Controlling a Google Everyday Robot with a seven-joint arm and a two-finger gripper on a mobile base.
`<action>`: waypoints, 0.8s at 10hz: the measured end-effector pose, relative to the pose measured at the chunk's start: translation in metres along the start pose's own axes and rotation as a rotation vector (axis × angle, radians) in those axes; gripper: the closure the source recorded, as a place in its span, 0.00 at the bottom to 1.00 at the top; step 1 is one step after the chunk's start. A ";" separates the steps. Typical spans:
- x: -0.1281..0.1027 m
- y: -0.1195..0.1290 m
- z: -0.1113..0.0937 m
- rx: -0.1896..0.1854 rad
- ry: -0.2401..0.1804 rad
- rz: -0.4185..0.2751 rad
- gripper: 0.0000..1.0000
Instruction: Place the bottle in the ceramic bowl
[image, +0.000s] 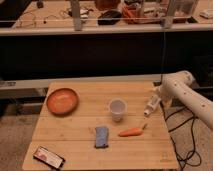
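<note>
- Hand (158, 98) at the right edge of the bench (135, 150), fingers apart.
- Bottle (150, 107) on its side just below and left of the hand; contact unclear.
- Bowl (62, 101) well apart to the hand's left, beyond the cup (117, 109).

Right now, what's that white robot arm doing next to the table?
The robot's arm reaches in from the right. Its gripper is open, right above the small white bottle at the table's right edge. The bottle rests on the table and has not been picked up. The ceramic bowl it should go into sits far over on the left and looks empty. Between them are a cup, a carrot and a blue cloth.
</note>
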 end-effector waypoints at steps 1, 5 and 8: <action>0.003 0.003 0.002 0.009 -0.001 -0.009 0.20; 0.011 0.000 0.010 0.006 0.002 -0.039 0.20; 0.016 -0.004 0.018 -0.003 -0.006 -0.042 0.20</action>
